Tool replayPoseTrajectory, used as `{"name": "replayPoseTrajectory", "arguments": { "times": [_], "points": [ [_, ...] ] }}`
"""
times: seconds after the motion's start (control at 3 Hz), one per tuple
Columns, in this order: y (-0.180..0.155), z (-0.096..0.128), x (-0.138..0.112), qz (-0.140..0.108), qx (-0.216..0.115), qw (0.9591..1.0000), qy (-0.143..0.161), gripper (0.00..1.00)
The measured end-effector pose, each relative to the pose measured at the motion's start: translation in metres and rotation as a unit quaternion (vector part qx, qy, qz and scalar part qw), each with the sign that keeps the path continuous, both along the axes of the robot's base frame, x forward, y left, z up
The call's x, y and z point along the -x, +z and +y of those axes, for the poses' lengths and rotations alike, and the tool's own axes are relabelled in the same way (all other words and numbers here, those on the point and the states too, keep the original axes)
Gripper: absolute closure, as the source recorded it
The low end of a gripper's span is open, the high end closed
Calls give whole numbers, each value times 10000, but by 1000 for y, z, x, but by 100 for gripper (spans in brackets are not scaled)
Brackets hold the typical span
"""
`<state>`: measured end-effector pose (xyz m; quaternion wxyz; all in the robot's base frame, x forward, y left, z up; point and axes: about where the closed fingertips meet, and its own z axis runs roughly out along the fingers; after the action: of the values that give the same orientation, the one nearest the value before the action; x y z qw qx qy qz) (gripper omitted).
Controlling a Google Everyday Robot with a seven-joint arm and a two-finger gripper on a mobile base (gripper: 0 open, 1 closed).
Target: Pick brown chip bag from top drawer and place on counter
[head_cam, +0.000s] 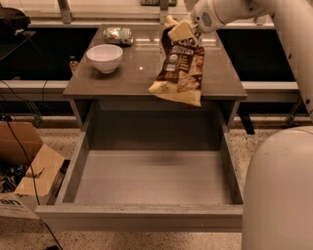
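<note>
The brown chip bag [180, 67] hangs by its top end from my gripper [182, 30], which is opening at the top middle of the camera view. The bag's lower cream end hangs at the front edge of the counter [132, 73], right of centre; I cannot tell whether it touches the slab. The top drawer [146, 180] is pulled fully open below the counter, and its grey floor is bare. My white arm [234, 10] comes in from the upper right.
A white bowl [104, 57] stands on the counter's left side, a small green-and-silver packet [118, 34] behind it. A cardboard box [24, 166] and cables lie on the floor at the left. My white base [279, 195] fills the lower right.
</note>
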<state>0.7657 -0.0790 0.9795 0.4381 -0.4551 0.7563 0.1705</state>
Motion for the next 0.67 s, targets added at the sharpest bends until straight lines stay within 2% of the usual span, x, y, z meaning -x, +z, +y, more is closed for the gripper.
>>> {"name": "replayPoseTrajectory", "arguments": {
  "times": [0.33,0.67],
  "points": [
    [-3,3,-1,21,0,10000,21,4],
    [-4,4,-1,30,-1,10000,31,0]
  ]
}}
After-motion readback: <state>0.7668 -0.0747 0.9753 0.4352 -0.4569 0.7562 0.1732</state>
